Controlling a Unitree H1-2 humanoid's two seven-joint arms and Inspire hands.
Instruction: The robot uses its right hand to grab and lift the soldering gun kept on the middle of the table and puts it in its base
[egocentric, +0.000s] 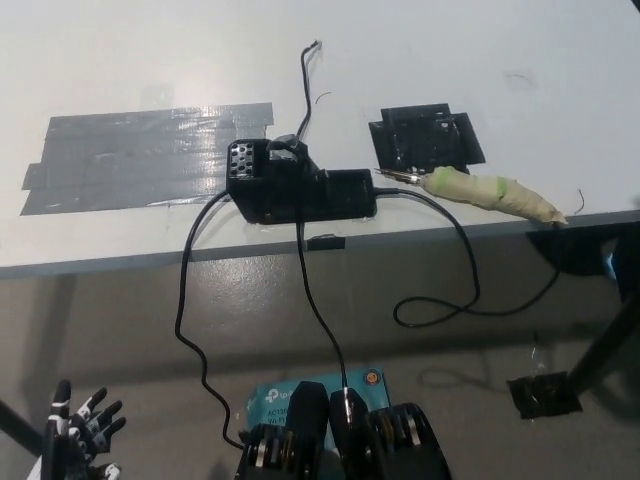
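Fingers of the white left hand (75, 435) are spread apart and hold nothing at the lower left, below the tabletop (150, 60); the black right hand is out of view, so its state cannot be told. At the near right edge, the soldering gun (490, 192) lies flat, its metal tip pointing toward the black base (300, 190), near it but apart. Judged from this, the grab has not begun: the next move calls for bringing the right hand in over the wrapped handle and closing on it.

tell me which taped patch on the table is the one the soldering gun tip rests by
The small black tape patch: the metal tip of the pale-wrapped soldering gun lies at its lower edge. The wide grey tape patch sits far left, beyond the black base.
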